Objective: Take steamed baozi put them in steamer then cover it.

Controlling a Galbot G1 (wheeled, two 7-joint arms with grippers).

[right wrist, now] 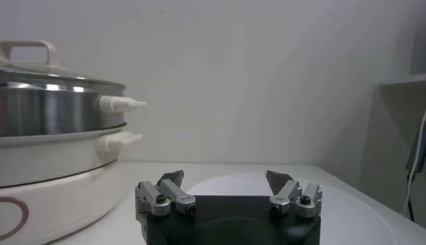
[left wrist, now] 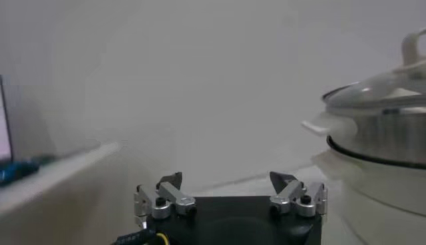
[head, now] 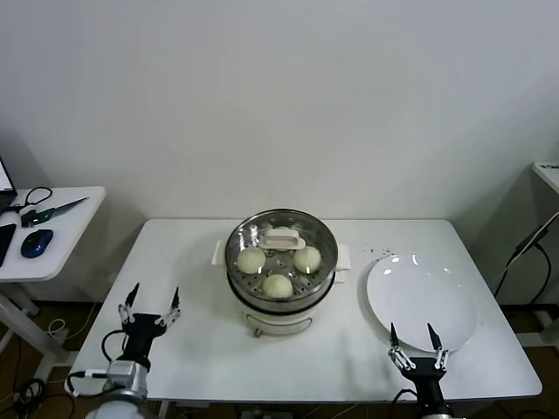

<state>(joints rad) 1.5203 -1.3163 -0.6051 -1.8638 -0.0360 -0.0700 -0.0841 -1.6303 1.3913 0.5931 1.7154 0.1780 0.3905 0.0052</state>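
Observation:
The steel steamer (head: 280,292) stands at the middle of the white table on its cream base. The clear glass cover (head: 262,236) with its cream handle (head: 286,242) sits on top of it. Through the glass I see three baozi: one on the left (head: 251,259), one at the front (head: 278,285), one on the right (head: 307,258); a fourth shows partly behind the handle. My left gripper (head: 152,306) is open and empty at the table's front left. My right gripper (head: 418,338) is open and empty at the front right, over the plate's near edge. The steamer also shows in the left wrist view (left wrist: 386,136) and the right wrist view (right wrist: 53,120).
A flat white plate (head: 437,288) lies empty to the right of the steamer, also in the right wrist view (right wrist: 373,213). A side table (head: 61,236) at the far left holds a blue mouse (head: 37,243) and scissors. A cable hangs at the far right.

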